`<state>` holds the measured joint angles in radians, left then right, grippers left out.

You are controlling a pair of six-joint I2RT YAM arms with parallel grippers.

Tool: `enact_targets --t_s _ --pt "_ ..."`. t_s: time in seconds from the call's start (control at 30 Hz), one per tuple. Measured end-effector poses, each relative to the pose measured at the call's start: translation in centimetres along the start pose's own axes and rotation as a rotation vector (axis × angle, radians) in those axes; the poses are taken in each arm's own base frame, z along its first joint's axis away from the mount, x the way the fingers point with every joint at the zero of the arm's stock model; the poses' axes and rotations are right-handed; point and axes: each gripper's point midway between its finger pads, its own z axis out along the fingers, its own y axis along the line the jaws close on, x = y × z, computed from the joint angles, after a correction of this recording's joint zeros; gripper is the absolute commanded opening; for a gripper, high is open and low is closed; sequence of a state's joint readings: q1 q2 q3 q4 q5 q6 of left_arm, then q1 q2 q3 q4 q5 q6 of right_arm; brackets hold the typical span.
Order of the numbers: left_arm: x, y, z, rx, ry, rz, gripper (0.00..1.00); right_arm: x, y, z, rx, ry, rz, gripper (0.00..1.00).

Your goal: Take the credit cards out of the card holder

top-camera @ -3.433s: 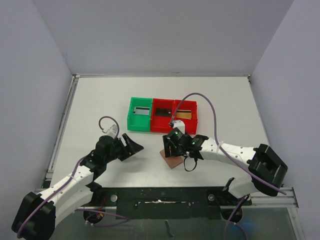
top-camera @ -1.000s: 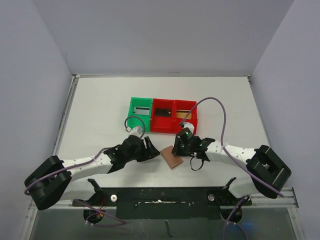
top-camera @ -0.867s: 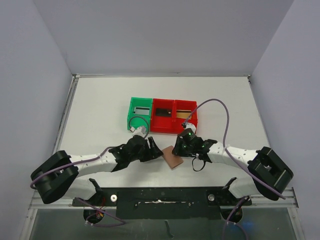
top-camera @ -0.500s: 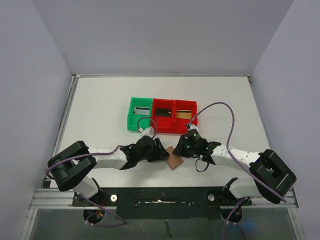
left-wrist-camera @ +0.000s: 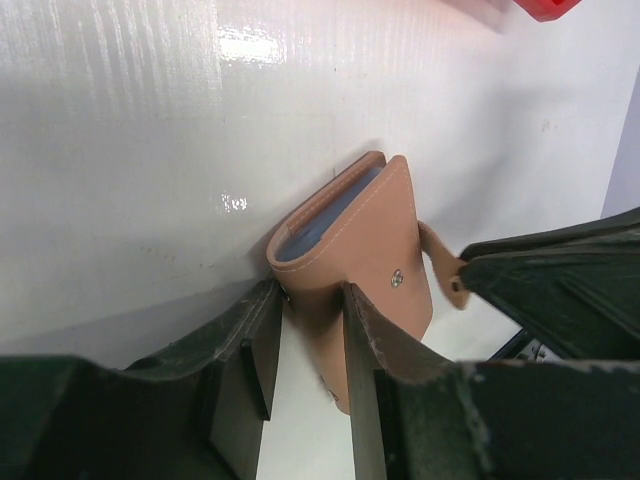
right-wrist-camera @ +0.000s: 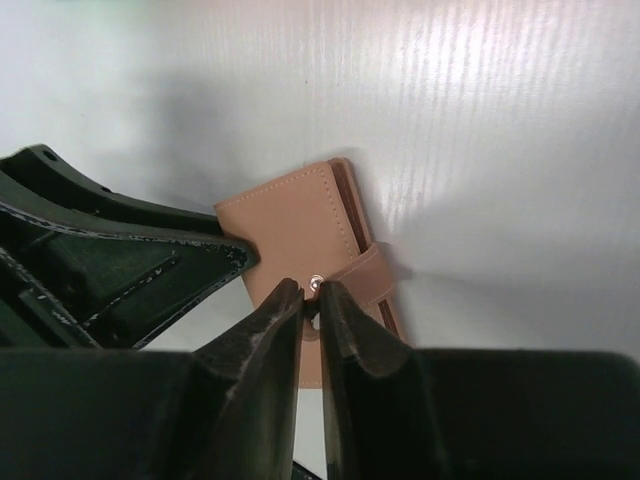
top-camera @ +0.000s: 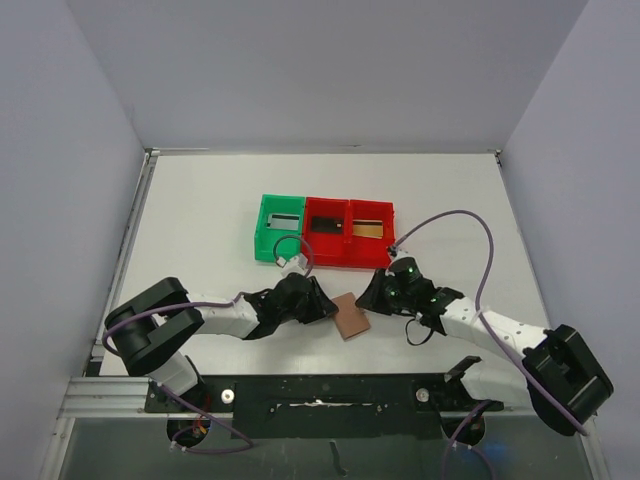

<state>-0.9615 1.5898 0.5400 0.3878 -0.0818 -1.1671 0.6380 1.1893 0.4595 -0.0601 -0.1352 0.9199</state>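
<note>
Steadying the card holder [top-camera: 351, 320], the left gripper [left-wrist-camera: 308, 296] clamps its left end while the right gripper [right-wrist-camera: 310, 292] pinches the closing tab [right-wrist-camera: 366, 275], apparently to unsnap it.

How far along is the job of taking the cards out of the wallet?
Done: the tab looks unsnapped. In hand: the left gripper clamps the wallet while the right gripper pinches the tab. Left: the wallet is barely open and no card sticks out of it.

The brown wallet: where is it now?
In the top view the card holder lies on the table between the left gripper and the right gripper, just nearer than the red bins.
</note>
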Motion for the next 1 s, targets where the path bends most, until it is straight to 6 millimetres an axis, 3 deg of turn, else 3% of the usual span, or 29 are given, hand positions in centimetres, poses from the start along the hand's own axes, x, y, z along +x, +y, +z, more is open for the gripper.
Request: enact_targets --t_s 0.1,0.23,0.4,0.6,0.77,0.87,1.0 --pt "0.0 0.0 0.0 -0.004 0.001 0.005 0.27 -1.0 -0.6 -1.2 0.019 -0.038 0.009 0.23" --pt "0.0 0.0 0.0 -0.017 0.007 0.026 0.28 -1.7 -2.9 -2.4 0.107 -0.070 0.028 0.34" --pt "-0.1 0.0 0.1 -0.030 0.014 0.055 0.28 -1.4 -4.7 -3.1 0.169 -0.056 0.014 0.58" --pt "-0.1 0.1 0.0 -0.046 0.022 0.082 0.28 -1.2 -2.1 -3.2 0.112 -0.020 -0.094 0.62" --pt "-0.1 0.1 0.0 -0.049 0.023 0.085 0.28 -1.1 0.8 -1.3 0.167 0.028 -0.218 0.64" --pt "-0.1 0.2 0.0 -0.051 0.024 0.085 0.28 -0.7 1.1 -0.4 0.208 0.049 -0.255 0.63" --pt "-0.1 0.1 -0.1 -0.051 0.024 0.085 0.28 -0.3 -0.4 0.0 0.290 0.064 -0.270 0.57"
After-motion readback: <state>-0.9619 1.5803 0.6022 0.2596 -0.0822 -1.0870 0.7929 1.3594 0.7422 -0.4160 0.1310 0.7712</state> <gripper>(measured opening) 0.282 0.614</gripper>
